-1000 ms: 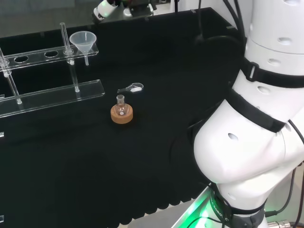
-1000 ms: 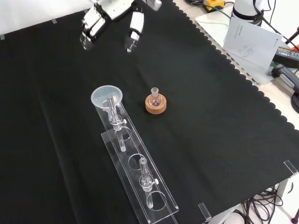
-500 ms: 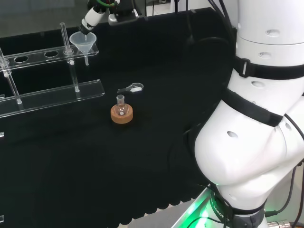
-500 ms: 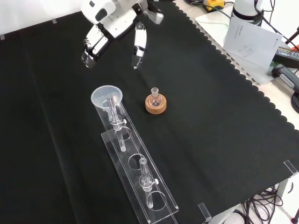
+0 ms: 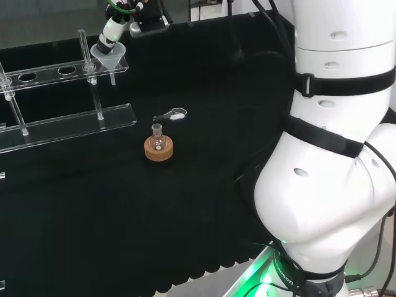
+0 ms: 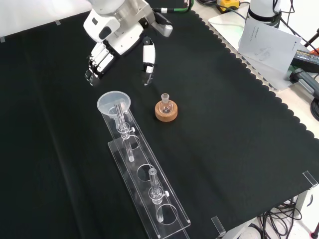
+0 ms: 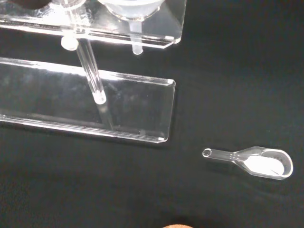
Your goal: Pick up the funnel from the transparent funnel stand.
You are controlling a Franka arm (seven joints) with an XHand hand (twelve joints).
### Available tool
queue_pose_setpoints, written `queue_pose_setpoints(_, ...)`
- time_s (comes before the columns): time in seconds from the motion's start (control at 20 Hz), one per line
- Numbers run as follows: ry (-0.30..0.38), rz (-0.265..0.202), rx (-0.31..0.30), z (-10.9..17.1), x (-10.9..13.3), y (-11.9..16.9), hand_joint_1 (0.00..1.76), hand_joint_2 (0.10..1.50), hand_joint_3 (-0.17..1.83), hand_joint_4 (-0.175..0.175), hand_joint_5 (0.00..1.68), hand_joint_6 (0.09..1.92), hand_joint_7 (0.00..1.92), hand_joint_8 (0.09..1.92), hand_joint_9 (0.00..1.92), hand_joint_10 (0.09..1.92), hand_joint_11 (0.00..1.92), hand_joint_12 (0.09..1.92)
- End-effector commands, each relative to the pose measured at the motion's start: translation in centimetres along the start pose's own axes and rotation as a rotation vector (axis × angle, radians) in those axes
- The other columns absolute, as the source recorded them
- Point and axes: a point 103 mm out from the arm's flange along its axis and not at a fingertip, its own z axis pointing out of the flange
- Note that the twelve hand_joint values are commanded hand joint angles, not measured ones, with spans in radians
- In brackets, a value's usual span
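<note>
The clear funnel point(image 5: 108, 54) sits in the end hole of the transparent funnel stand point(image 5: 68, 122), at the back left of the head view. In the front view the funnel point(image 6: 113, 103) is at the stand's point(image 6: 149, 199) far end. My hand point(image 6: 117, 35) hovers just beyond and above it, open, with fingers point(image 6: 96, 62) on one side and the thumb point(image 6: 147, 59) on the other, touching nothing. In the head view a fingertip point(image 5: 111, 31) hangs right above the funnel's rim. The wrist view looks down on the funnel's stem point(image 7: 136, 42) and the stand's base plate point(image 7: 95, 102).
A small round flask on a cork ring point(image 6: 165, 109) stands to the right of the funnel in the front view. A clear scoop with white powder point(image 7: 251, 161) lies on the cloth near the stand's end. Papers point(image 6: 266, 42) lie beyond the cloth's scalloped edge.
The hand has come down and nearer to the funnel in the front view; in the head view it has slid left until a fingertip hangs over the funnel. Nothing else moved.
</note>
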Motion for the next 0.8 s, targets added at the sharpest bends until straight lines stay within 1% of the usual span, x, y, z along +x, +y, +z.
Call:
queue_pose_setpoints(0.05,-0.014,-0.018,0.056,0.7,0.9,1.3,0.66,0.77,0.24,-0.050,0.00,0.09,0.00,0.17,0.00,0.82,0.22,1.51)
queue_pose_setpoints(0.1,-0.014,-0.016,0.065,0.9,1.0,1.4,0.66,0.76,0.25,-0.050,0.00,0.09,0.00,0.15,0.00,0.81,0.22,1.51)
queue_pose_setpoints(0.15,-0.020,-0.028,0.077,0.9,1.3,1.6,0.66,0.76,0.25,-0.049,0.00,0.09,0.00,0.12,0.00,0.79,0.22,1.51)
queue_pose_setpoints(0.25,-0.023,-0.024,0.085,1.0,1.3,1.9,0.67,0.74,0.25,-0.047,0.00,0.09,0.00,0.09,0.00,0.73,0.21,1.51)
queue_pose_setpoints(0.35,-0.029,-0.020,0.089,1.3,1.5,2.2,0.69,0.73,0.25,-0.047,0.00,0.09,0.00,0.09,0.00,0.69,0.21,1.51)
queue_pose_setpoints(0.7,-0.050,-0.013,0.079,2.0,2.3,3.4,0.70,0.71,0.26,-0.047,0.00,0.09,0.00,0.09,0.00,0.72,0.21,1.52)
queue_pose_setpoints(0.8,-0.045,-0.016,0.069,2.3,2.3,3.8,0.70,0.71,0.27,-0.047,0.00,0.09,0.00,0.09,0.00,0.73,0.21,1.52)
